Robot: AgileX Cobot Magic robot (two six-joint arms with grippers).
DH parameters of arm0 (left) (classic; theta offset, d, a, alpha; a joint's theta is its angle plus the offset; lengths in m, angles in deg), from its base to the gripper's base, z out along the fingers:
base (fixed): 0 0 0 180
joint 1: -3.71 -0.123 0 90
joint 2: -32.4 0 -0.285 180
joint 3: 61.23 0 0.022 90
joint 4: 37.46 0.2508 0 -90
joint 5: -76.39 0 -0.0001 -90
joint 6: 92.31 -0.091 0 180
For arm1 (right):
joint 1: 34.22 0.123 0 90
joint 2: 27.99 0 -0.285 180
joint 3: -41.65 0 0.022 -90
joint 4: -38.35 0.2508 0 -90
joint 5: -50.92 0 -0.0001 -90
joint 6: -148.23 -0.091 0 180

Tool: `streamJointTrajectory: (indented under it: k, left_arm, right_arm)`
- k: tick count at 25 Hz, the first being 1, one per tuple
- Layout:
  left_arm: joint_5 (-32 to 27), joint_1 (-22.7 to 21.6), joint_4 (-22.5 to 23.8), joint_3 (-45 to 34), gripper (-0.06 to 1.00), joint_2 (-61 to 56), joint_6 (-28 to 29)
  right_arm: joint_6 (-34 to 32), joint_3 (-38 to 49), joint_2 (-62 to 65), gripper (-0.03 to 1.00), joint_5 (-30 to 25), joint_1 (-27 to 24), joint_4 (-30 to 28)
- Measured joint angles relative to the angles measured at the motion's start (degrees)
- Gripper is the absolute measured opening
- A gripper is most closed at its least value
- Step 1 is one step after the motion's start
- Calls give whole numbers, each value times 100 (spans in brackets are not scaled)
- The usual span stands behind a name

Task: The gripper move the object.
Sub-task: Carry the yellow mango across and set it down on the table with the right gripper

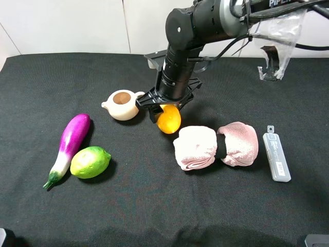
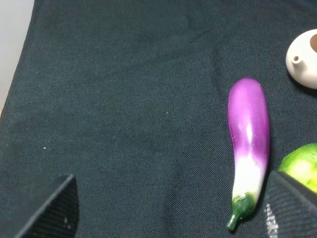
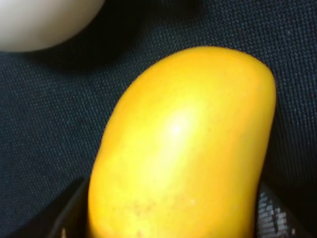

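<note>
Everywhere black cloth [image 1: 154, 206] beneath the mango [image 1: 169, 119]; white wall [image 1: 77, 25] behind.

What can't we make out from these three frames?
Tips of the right gripper: exterior high, hidden under the arm and behind the mango; right wrist, only corners show at the frame edge.
Whether the mango touches the cloth: its underside is hidden in both views.
Grey case label: exterior high, too small to read.
Teapot: right wrist, blurred and cropped.
Lime: left wrist, cut off by the frame edge.

Mango [image 3: 183, 144] — glossy, smooth, tablecloth [image 1: 154, 206] matt, woven
</note>
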Motion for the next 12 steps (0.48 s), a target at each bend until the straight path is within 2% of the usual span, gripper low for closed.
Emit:
streamJointTrajectory:
  k: [12]
  left_arm:
    - [0, 0, 0, 0, 79, 0, 0]
  right_arm:
    - [6, -61, -172, 47, 138, 0, -6]
